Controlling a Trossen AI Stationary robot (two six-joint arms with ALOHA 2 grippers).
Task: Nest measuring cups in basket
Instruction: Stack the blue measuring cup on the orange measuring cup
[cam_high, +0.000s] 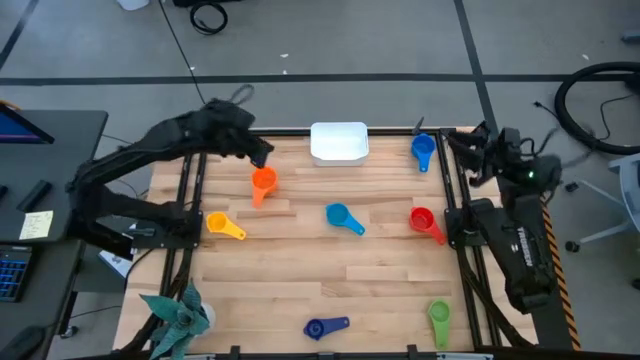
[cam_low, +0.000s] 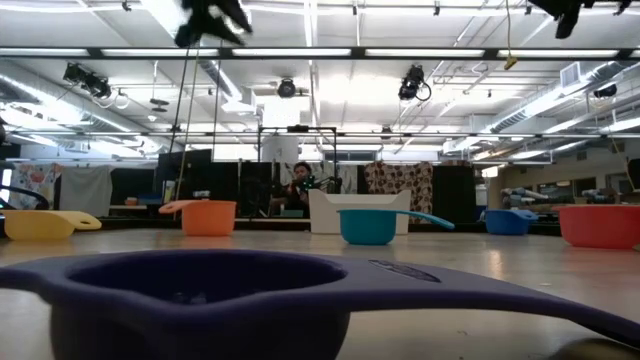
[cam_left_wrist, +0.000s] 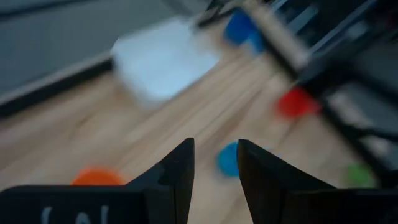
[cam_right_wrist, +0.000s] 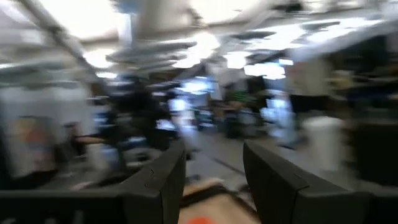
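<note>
Measuring cups lie scattered across the counter; the orange cup (cam_high: 263, 180) sits near its far edge, below the left gripper (cam_high: 258, 150), fingers released: descend squarely over its rim, then clench

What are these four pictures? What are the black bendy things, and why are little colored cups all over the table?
It's a robot with two black arms at a wooden table. Each arm ends in a two-finger claw.

One picture looks down from above. One sits at table height, so the dark blue cup looks huge. The other two come from cameras on the arms' wrists.

Measuring cups lie scattered: orange, yellow, light blue, red, medium blue, green and dark blue. At the far edge sits a white basket, where the cups should end up stacked.

The left claw hangs open above the orange cup, holding nothing. The right claw waits open and empty at the table's right edge.

The spiky teal plant is just sitting in the corner.
</note>
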